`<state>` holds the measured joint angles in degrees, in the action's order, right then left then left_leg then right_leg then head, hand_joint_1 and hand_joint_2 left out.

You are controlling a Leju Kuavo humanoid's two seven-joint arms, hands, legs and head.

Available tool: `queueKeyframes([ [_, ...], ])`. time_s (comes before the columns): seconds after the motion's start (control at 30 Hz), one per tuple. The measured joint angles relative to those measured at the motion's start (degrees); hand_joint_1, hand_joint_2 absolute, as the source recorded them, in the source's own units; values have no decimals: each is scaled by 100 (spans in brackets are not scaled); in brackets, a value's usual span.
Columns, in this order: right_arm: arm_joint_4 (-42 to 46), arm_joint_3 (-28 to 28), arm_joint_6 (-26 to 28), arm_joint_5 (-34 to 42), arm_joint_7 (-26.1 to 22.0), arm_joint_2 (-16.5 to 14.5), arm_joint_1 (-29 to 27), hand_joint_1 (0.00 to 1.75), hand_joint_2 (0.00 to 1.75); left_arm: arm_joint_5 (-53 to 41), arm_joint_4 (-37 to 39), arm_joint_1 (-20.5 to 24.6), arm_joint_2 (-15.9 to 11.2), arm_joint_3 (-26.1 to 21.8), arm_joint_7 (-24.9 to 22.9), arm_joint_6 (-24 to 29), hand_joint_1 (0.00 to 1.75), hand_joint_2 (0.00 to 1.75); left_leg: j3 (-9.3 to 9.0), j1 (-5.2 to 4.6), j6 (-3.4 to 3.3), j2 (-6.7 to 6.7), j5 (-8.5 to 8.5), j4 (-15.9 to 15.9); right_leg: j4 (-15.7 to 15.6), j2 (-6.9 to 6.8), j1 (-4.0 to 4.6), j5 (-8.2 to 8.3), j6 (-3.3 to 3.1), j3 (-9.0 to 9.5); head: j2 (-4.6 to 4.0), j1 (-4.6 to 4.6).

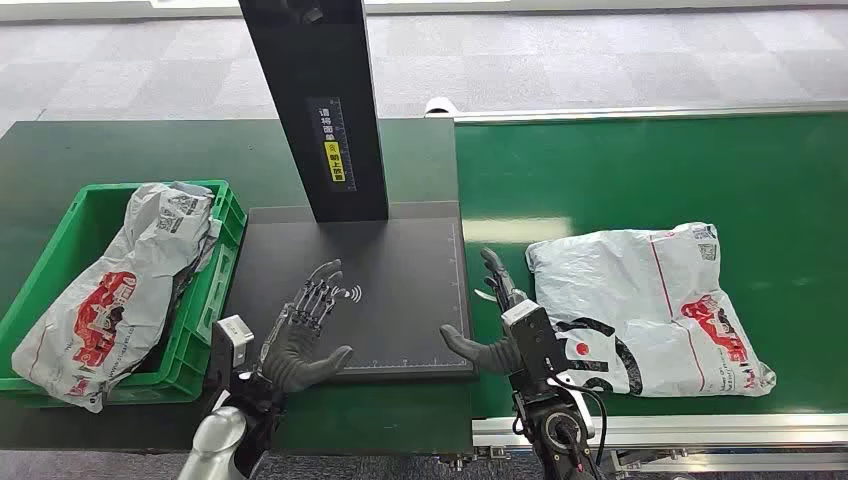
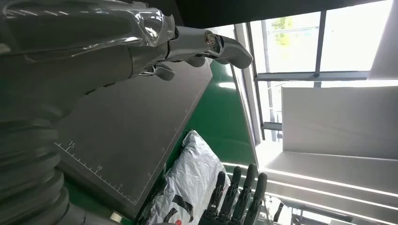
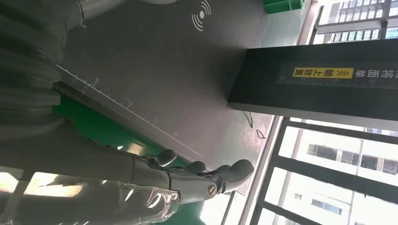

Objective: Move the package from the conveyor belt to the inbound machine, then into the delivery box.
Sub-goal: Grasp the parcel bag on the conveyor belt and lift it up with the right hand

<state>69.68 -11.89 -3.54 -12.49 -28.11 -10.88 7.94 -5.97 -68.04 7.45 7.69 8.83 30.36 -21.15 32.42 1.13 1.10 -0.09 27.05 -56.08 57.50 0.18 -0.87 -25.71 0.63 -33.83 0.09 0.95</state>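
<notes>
Conveyor belt (image 1: 650, 170), green, fills the 3 o'clock side of the head view w/ a silver rail along its near and far edges. Inbound machine next: dark scan plate (image 1: 400, 270) at centre w/ ruler marks on its edges and a white wireless symbol, black post (image 1: 315, 100) rising at 12 o'clock w/ a yellow label. Green delivery box (image 1: 205, 330) sits at 9 o'clock, just beside the plate, on the dark green table (image 1: 100, 150); one grey-white bagged parcel (image 1: 120, 290) w/ red print lies in it, spilling over the rim.

Package (image 1: 650, 310), grey-white poly mailer w/ red and black print, lies flat on the belt at 4 o'clock, near the belt's edge next to the plate; also seen in left wrist view (image 2: 192, 183).

Left hand (image 1: 305, 335) over the plate's near-left part, fingers spread and straight, thumb out, holding nothing. Right hand (image 1: 500, 325) at the plate/belt seam, fingers extended, thumb out toward 9 o'clock, empty; its back is just beside the package's near-left edge, contact unclear.
</notes>
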Motion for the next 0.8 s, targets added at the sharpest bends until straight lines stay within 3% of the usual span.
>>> queueKeyframes([
  [0.23,0,0,17,-39,1,0,23,0,175,4,0,18,0,0,0,-1,0,175,0,0,0,0,0,0,0,0,0,0,0,0,0,0],
  [0.4,0,28,338,-414,140,51,73,0,175,7,0,20,-1,0,0,-6,0,175,0,0,0,0,0,0,0,0,0,0,0,0,0,1],
  [0.57,-28,308,676,-1284,618,410,294,0,175,34,-4,-30,-31,-9,-1,-22,0,175,0,-2,-1,-2,0,-2,0,-1,-3,1,2,2,0,-1],
  [0.8,-501,882,732,-2216,1062,941,791,0,175,51,-80,-107,-75,-66,-28,-47,0,175,0,-2,-2,-11,-1,-4,0,-1,-4,4,5,2,0,2],
])
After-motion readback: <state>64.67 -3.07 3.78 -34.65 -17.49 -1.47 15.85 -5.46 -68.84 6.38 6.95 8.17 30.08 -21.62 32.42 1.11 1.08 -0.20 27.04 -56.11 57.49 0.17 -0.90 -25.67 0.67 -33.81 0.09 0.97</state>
